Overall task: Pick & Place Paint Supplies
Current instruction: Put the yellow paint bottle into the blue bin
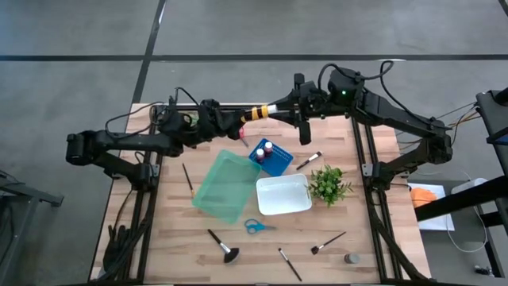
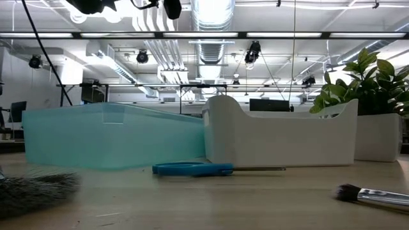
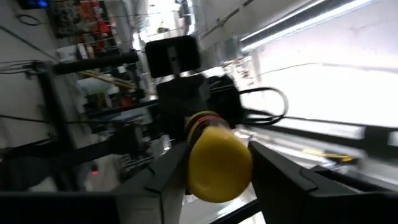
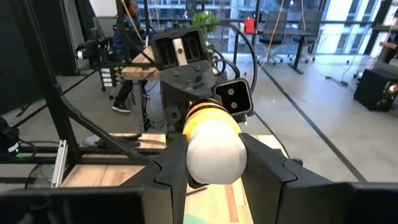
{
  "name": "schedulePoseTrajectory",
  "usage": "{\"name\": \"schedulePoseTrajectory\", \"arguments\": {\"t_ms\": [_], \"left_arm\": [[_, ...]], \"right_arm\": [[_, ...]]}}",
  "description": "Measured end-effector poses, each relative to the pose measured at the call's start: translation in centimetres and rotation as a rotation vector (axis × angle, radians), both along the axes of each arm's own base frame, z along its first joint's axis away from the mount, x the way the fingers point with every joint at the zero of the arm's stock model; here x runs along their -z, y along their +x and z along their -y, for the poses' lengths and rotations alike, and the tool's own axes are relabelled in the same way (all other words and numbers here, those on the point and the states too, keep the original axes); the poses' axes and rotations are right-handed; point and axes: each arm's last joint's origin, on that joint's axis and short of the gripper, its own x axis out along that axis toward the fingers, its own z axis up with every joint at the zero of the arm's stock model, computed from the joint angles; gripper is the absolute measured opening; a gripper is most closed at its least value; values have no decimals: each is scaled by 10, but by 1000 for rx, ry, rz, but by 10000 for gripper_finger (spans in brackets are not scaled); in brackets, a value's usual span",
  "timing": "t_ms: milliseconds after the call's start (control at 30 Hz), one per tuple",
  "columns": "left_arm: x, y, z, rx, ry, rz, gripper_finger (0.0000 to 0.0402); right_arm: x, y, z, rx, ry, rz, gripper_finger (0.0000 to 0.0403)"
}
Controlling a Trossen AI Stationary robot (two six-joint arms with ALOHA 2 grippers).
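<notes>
Bottle (image 1: 255,112) between two hands above the worktop (image 1: 238,246).
Left hand (image 1: 235,119) opening and right hand (image 1: 274,108) grasping it, one each end.

A pale wooden worktop (image 1: 175,254) carries a tilted teal bin (image 1: 226,187), a blue tray (image 1: 271,159) holding two paint bottles (image 1: 263,149), a white bin (image 1: 283,195), a leafy plant (image 1: 329,184), blue-handled scissors (image 1: 257,226), scattered brushes (image 1: 223,246) and a small grey pot (image 1: 351,258).
</notes>
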Motion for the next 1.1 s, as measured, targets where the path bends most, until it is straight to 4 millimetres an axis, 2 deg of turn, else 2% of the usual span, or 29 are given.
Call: {"name": "schedulePoseTrajectory", "arguments": {"t_ms": [100, 367, 500, 667, 767, 967, 1100], "left_arm": [[1, 0, 0, -23, 57, -17, 216], [-6, -7, 3, -31, 172, -11, 349], [-9, -11, 6, 34, 274, -32, 389], [-12, -17, 12, 142, 392, -109, 399], [-22, -21, 16, 200, 495, -88, 399], [-77, -38, 16, 60, 746, 80, 386], [-110, -46, 6, -28, 858, -6, 356]], "right_arm": [[0, 1, 0, 4, 3, 0, 108], [-1, 0, 0, 5, 10, 3, 108], [-1, -3, 0, 9, 28, -2, 108], [3, -6, 4, 37, 112, -55, 108], [10, -8, 9, 70, 176, -120, 108], [36, -21, 16, 164, 290, -403, 108], [57, -34, 13, 225, 322, -642, 108]]}}
